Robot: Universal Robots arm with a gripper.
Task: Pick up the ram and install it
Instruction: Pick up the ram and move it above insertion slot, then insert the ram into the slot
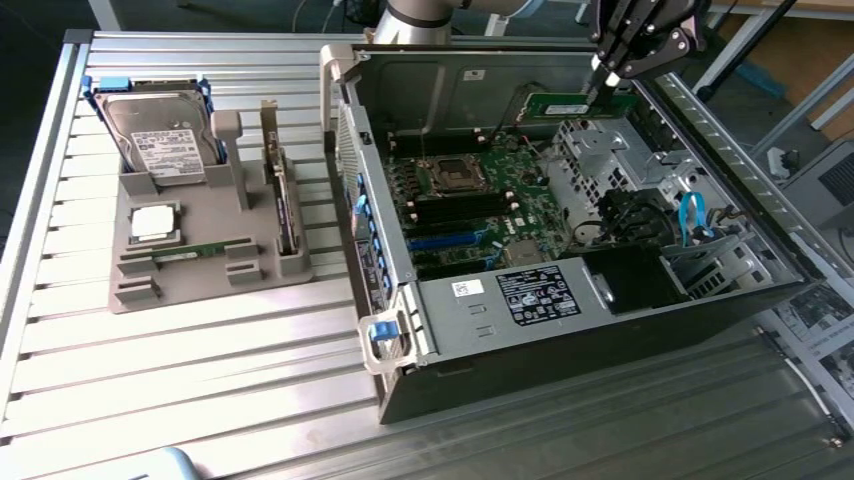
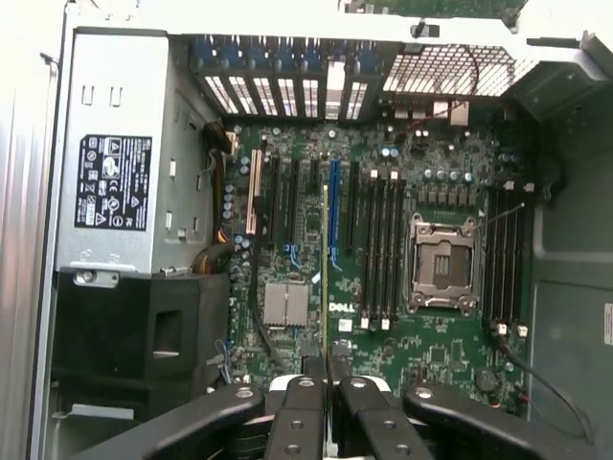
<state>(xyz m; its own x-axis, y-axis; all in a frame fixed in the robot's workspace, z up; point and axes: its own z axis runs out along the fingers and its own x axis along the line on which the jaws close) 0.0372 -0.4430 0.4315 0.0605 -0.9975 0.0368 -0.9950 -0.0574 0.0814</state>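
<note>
Green ram (image 1: 563, 103) clamped edge-on in end effector (image 2: 326, 372) over motherboard (image 2: 450, 369) printed DELL.

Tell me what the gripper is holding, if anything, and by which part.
The gripper holds the ram, pinched between its fingers a little off the stick's middle, toward the exterior view's right.

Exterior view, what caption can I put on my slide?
The gripper holds the ram over the open computer case.

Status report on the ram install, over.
Hand shut on the ram. Ram above the motherboard, not yet seated. Memory slots unobstructed.
</note>
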